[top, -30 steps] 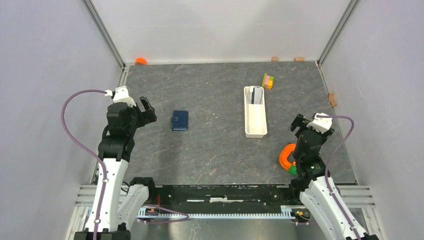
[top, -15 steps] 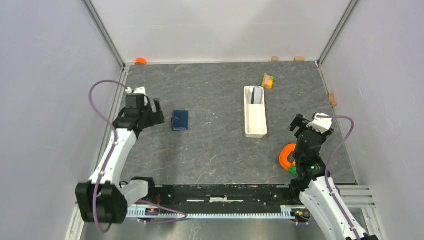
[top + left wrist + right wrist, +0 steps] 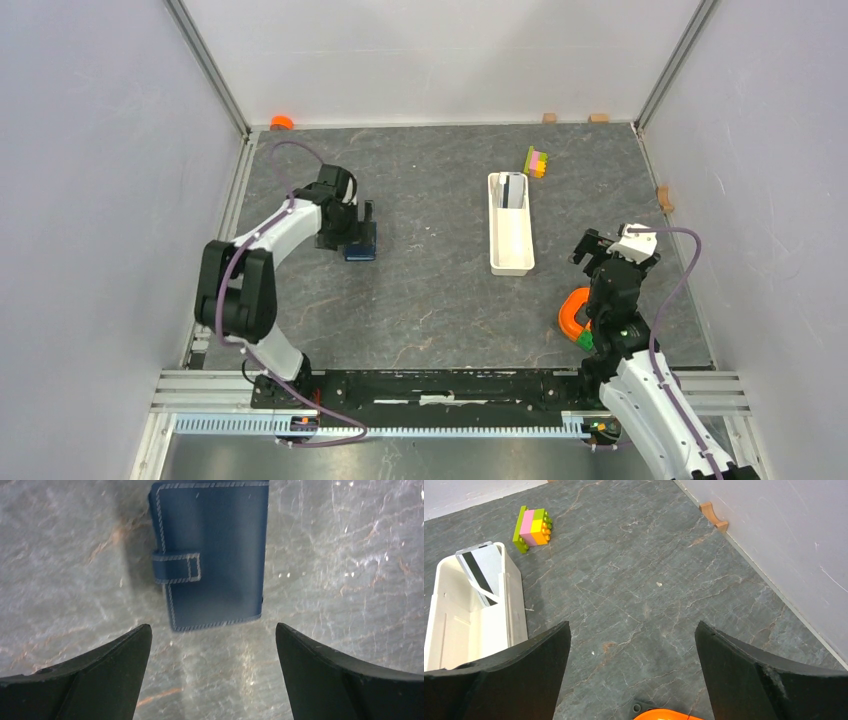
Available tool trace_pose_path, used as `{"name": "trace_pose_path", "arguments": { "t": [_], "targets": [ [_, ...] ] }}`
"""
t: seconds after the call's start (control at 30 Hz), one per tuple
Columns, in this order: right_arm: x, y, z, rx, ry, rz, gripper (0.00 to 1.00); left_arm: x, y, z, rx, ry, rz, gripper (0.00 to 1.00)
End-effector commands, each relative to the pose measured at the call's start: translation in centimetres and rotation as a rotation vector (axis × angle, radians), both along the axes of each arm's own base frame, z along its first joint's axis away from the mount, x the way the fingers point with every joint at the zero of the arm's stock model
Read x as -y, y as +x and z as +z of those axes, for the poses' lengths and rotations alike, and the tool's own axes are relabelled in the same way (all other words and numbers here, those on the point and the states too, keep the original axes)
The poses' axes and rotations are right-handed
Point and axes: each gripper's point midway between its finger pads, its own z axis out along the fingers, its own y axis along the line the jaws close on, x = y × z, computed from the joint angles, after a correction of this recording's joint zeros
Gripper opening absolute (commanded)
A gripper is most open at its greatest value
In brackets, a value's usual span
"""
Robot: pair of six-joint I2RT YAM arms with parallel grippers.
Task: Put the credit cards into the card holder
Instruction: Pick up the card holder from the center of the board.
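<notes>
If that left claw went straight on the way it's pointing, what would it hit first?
Most likely the closed card holder, lying right ahead of the left gripper and its open fingers. Height is hard to judge, so it might touch the table just short of it.

No text, label, brand, number or sign can be read on anything in any of the views; every visible surface is unmarked.

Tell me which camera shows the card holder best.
The left wrist view: the closed card holder fills the upper frame, strap and stitching sharp. The top view shows only a small dark patch, partly covered by the left pincer. The right wrist view misses it.
</notes>
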Motion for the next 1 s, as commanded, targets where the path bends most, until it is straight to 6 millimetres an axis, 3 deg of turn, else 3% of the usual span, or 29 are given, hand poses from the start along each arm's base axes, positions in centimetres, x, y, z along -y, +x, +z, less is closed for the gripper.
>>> {"name": "trace_pose_path", "arguments": {
  "t": [0.0,0.23,0.53,0.63,0.8,0.97],
  "targets": [
    [-0.6,0.6,1.9,0.048,0.021,0.026,0.98,0.4,1.8,-1.1,-0.031,0.081,-0.032,1.0],
    [-1.0,0.8,1.7,0.042,0.018,0.051,0.98,0.2,2.0,-3.0,-0.062,0.261,-0.087,1.0],
    [-1.2,0.9,1.4,0.038,0.016,0.063,0.98,1.8,1.8,-5.1,-0.119,0.197,-0.124,1.0],
    [-1.2,0.9,1.4,0.039,0.018,0.062,0.98,1.8,1.6,-5.3,-0.127,0.195,-0.13,0.92],
    [-1.6,1.0,1.6,0.043,0.018,0.09,0.98,1.8,1.4,-4.1,-0.085,0.177,-0.133,0.7],
    [-4.4,1.6,2.7,0.083,0.016,0.26,0.98,2.9,1.0,0.1,0.055,0.089,-0.14,0.65]
  ]
}}
